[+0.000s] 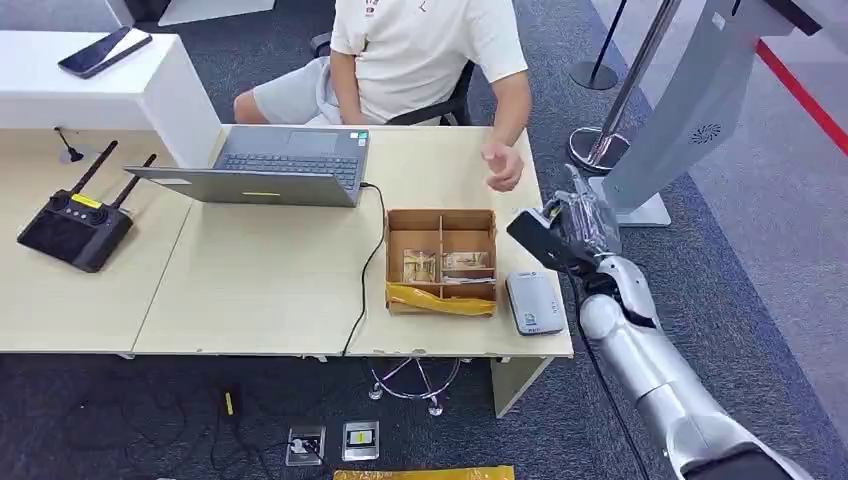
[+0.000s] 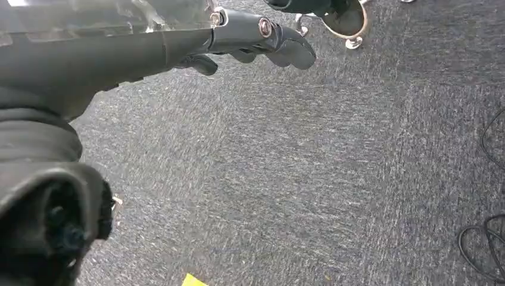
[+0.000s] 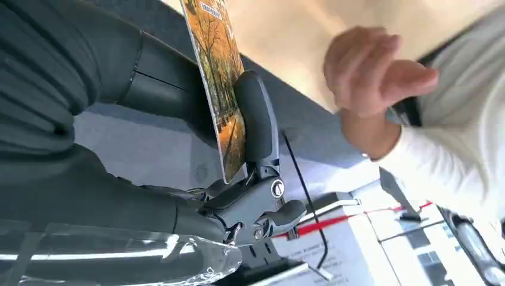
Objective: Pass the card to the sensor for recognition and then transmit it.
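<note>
Left hand (image 2: 178, 42): hangs over grey carpet (image 2: 309, 179); fingers loosely extended, apart, nothing in them.
Floor under table: cables, two small floor boxes (image 1: 330, 441), a yellow strip (image 1: 425, 473) at the frame's near edge.
Right arm: silver, rises from the lower right of the head view, just off the table's right end.
Right hand (image 1: 570, 232): raised beside the table's right edge, above and just beyond the sensor; fingers clamped on the card.
Card (image 3: 221, 83): pinched between thumb and fingers, held edge-on in the right wrist view; printed face shows orange-yellow trees. In the head view it is too hidden by the hand to make out.
Sensor (image 1: 534, 302): small white-grey reader, flat on the table's near right corner, just right of the cardboard box.
Cardboard box (image 1: 441, 260): open, divided into compartments; cards lie in the middle ones, a yellow item along the near compartment.
Table (image 1: 260, 290): light wood.
Laptop (image 1: 270, 166): open, grey, at the far side; black cable runs from it toward the near edge.
Black controller (image 1: 75, 225): two antennas, far left.
Person's hand (image 1: 503, 166): open, hovering over the far right corner, near the robot's hand, not touching the card.
Person: seated behind the table, white shirt, grey shorts.
White counter (image 1: 120, 85): far left, a phone (image 1: 104, 51) on it.
Grey stand (image 1: 690, 100): far right.
</note>
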`<action>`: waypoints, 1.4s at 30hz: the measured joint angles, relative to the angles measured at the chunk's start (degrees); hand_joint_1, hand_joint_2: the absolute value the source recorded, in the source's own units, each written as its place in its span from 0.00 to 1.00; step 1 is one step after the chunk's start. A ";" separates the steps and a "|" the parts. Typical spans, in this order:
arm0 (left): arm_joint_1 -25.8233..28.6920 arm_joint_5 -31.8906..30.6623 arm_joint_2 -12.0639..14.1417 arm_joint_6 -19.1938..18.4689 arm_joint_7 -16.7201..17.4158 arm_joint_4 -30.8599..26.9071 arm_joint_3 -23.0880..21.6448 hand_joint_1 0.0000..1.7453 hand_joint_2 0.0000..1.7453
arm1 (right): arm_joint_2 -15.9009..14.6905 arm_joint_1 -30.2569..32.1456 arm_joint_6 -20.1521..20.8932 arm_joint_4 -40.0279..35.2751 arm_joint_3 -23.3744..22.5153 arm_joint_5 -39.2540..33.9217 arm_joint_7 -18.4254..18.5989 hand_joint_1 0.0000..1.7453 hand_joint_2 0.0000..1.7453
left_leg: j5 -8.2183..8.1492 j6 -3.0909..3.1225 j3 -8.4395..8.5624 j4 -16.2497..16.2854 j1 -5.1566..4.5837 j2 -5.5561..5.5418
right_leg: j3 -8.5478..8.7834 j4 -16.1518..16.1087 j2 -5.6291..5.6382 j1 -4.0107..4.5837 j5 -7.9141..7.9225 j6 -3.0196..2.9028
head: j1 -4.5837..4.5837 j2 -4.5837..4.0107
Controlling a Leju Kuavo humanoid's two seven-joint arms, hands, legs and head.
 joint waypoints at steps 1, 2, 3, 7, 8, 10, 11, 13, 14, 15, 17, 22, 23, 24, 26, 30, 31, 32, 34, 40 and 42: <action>0.04 -0.13 0.00 0.02 -0.11 0.00 -0.04 0.00 0.00 | -0.18 -1.12 0.15 -0.37 -0.15 -0.22 -0.22 1.00 1.00 | 0.00 0.00 0.00 0.00 0.00 0.00 | 0.00 0.00 0.01 0.00 0.00 0.00 | 0.00 0.00; 0.04 -0.17 0.00 0.04 -0.22 0.00 -0.20 0.00 0.00 | -0.31 -2.34 0.42 -0.86 -0.44 -0.46 -0.57 1.00 1.00 | 0.00 0.00 0.00 0.00 -0.01 0.00 | 0.00 0.00 0.01 -0.01 0.01 0.00 | -0.02 0.00; 0.04 -0.24 0.00 0.04 -0.28 0.00 -0.37 0.00 0.00 | -0.48 -3.68 0.63 -1.36 -0.85 -0.68 -0.72 1.00 1.00 | 0.00 0.00 0.00 0.00 -0.01 0.00 | 0.00 0.00 0.00 -0.01 0.01 0.00 | 0.00 0.00; 0.14 -0.79 0.00 0.04 -1.07 0.00 -1.03 0.00 0.00 | -0.74 -9.50 2.45 -2.47 -1.82 -2.45 -1.31 1.00 1.00 | 0.00 0.00 0.00 0.00 -0.01 0.01 | -0.01 0.00 0.02 -0.01 0.01 0.00 | 0.02 0.00; 0.15 -0.89 0.00 0.04 -1.29 0.00 -1.14 0.00 0.00 | -0.77 -10.74 2.86 -2.52 -1.95 -2.82 -1.44 1.00 1.00 | 0.00 0.00 0.00 0.00 -0.01 0.01 | -0.01 0.00 0.02 0.00 0.01 0.00 | -0.02 0.00; 0.17 -1.25 -0.02 0.04 -1.62 0.00 -1.40 0.00 0.00 | -0.77 -13.40 3.61 -2.52 -2.30 -3.19 -1.70 1.00 1.00 | 0.00 0.00 -0.02 0.00 0.00 0.00 | -0.01 0.01 0.00 0.00 0.01 0.00 | 0.02 0.00; 0.18 -1.38 -0.02 0.02 -1.77 0.00 -1.48 0.00 0.00 | -0.74 -14.79 3.69 -2.32 -2.27 -3.13 -1.99 1.00 1.00 | 0.00 -0.01 -0.03 0.00 0.00 0.00 | -0.01 0.01 0.00 0.00 0.01 0.00 | -0.04 0.00; 0.16 -1.55 -0.02 0.02 -1.79 0.00 -1.84 0.00 0.00 | -0.61 -17.66 3.67 -1.53 -2.19 -2.51 -2.82 1.00 1.00 | 0.00 -0.01 -0.06 0.00 0.00 0.00 | -0.02 0.02 0.00 0.00 0.01 0.00 | 0.00 0.00; 0.13 -1.68 -0.02 0.02 -1.79 0.00 -2.14 0.00 0.00 | -0.31 -19.06 3.58 -0.61 -2.16 -2.14 -3.32 1.00 1.00 | 0.00 -0.01 -0.05 0.00 0.00 0.00 | -0.02 0.02 0.01 0.00 0.01 0.00 | 0.00 0.00; 0.11 -1.81 -0.04 0.00 -1.79 0.00 -2.47 0.00 0.00 | 0.09 -20.47 3.50 0.48 -2.12 -1.77 -3.78 1.00 1.00 | 0.00 -0.01 -0.05 -0.01 0.00 0.00 | -0.03 0.02 0.01 0.00 0.01 0.00 | 0.00 0.00; -0.05 -1.97 -0.09 -0.02 -1.79 0.00 -2.78 0.00 0.00 | 0.94 -22.74 3.30 3.20 -1.93 -0.86 -4.28 1.00 1.00 | 0.02 -0.03 -0.04 -0.01 0.03 0.00 | -0.01 0.01 0.00 0.02 0.01 0.00 | 0.00 0.00; -0.16 -1.99 -0.15 -0.20 -1.79 0.00 -3.37 0.00 0.00 | 3.26 -26.10 2.84 9.29 -0.74 1.49 -4.72 0.98 1.00 | 0.03 -0.05 -0.07 -0.01 0.02 -0.01 | -0.03 0.02 0.00 0.02 0.01 0.00 | -0.04 0.00; -0.26 -1.99 -0.13 -0.28 -1.79 0.00 -3.74 0.00 0.00 | 3.67 -26.87 2.84 10.96 -0.46 1.81 -4.70 0.90 1.00 | 0.03 -0.05 -0.06 0.00 0.03 -0.01 | -0.03 0.02 -0.01 0.03 0.00 0.00 | 0.00 0.00; -0.31 -1.97 -0.11 -0.35 -1.79 0.00 -3.89 0.00 0.00 | 4.04 -27.30 2.80 12.33 -0.16 1.86 -4.70 0.85 1.00 | 0.03 -0.05 -0.05 0.00 0.04 -0.01 | -0.02 0.02 -0.03 0.03 0.00 0.00 | 0.02 0.00; -0.27 -1.90 -0.07 -0.59 -1.79 0.00 -4.04 0.00 0.00 | 4.61 -27.42 2.73 13.92 0.28 2.05 -4.68 0.32 1.00 | 0.04 -0.05 -0.07 0.00 0.03 -0.03 | -0.02 0.02 -0.05 0.03 0.00 0.00 | 0.02 0.00; -0.28 -1.70 0.15 -0.72 -1.49 0.00 -4.20 0.00 0.00 | 5.68 -27.57 2.75 17.05 0.81 2.51 -4.41 0.00 1.00 | 0.04 -0.06 -0.06 0.00 0.03 -0.02 | -0.02 0.02 -0.01 0.03 0.01 0.00 | 0.02 0.00; -0.28 -1.66 0.17 -0.72 -1.38 0.00 -4.22 0.00 0.00 | 5.86 -27.57 2.73 17.73 1.07 2.62 -4.13 0.00 1.00 | 0.04 -0.06 -0.06 0.00 0.03 -0.02 | -0.02 0.02 0.00 0.03 0.01 0.00 | -0.02 0.00; -0.28 -1.57 0.17 -0.72 -1.36 0.00 -4.22 0.00 0.00 | 5.99 -27.56 2.73 18.53 1.27 2.64 -3.78 0.00 1.00 | 0.04 -0.06 -0.05 0.00 0.03 -0.02 | -0.02 0.01 -0.01 0.03 0.01 0.00 | 0.02 0.00; -0.26 -1.57 0.17 -0.74 -1.27 0.00 -4.22 0.00 0.00 | 6.18 -27.54 2.58 19.63 1.49 2.58 -3.50 0.00 1.00 | 0.04 -0.06 -0.05 0.00 0.03 -0.02 | -0.03 0.01 -0.03 0.03 0.01 0.00 | -0.02 0.00; -0.28 -1.55 0.33 -0.74 -1.01 0.00 -4.52 0.00 0.00 | 6.29 -27.54 2.19 21.44 1.97 1.00 -3.85 0.00 1.00 | 0.04 -0.06 -0.04 0.01 0.03 -0.02 | -0.04 0.01 0.00 0.03 0.01 0.00 | 0.00 0.00; -0.27 -1.42 0.33 -0.72 -0.98 0.00 -4.63 0.00 0.00 | 6.29 -27.54 2.36 21.66 1.99 -0.16 -4.07 0.00 1.00 | 0.04 -0.06 -0.03 0.01 0.03 -0.01 | -0.04 0.01 0.01 0.03 0.01 0.00 | 0.00 0.00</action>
